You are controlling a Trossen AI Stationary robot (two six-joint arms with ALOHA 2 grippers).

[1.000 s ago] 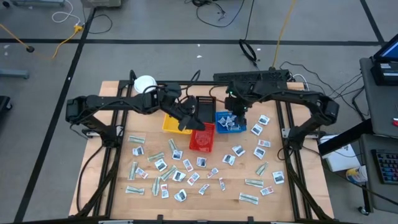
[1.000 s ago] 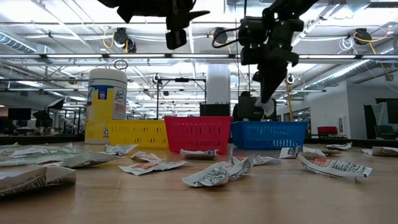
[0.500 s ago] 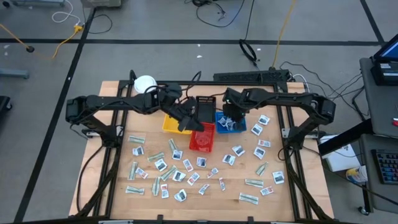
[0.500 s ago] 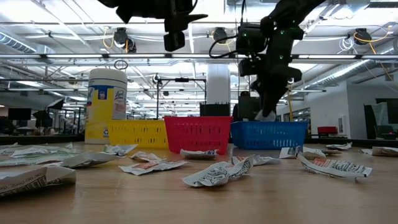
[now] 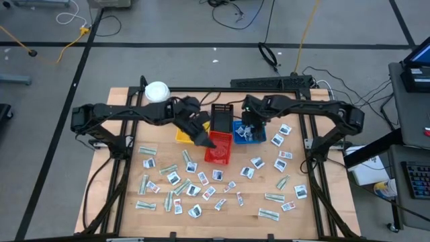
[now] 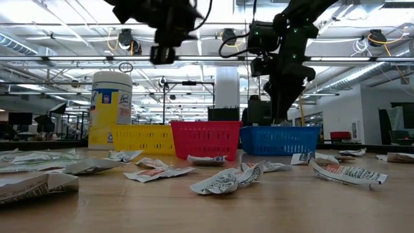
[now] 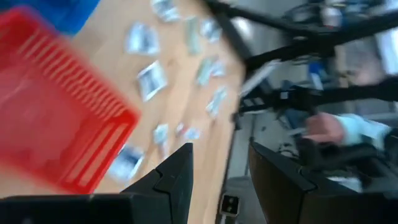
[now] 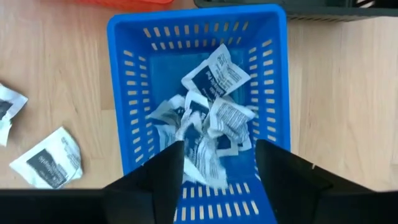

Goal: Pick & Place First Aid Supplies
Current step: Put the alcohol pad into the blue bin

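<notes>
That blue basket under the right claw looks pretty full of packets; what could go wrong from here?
The white packets are heaped in the blue basket, and the open right claw hangs just above them, so one might cling to a finger and get lifted out again. The left claw, open and empty, hovers by the red basket; both arms work close together and might bump.

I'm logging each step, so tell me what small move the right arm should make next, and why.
Probably lift straight up from the blue tray. The right gripper hangs open over it with nothing between its fingers, and white packets lie piled inside, so the drop looks done; more loose packets wait on the table.
</notes>
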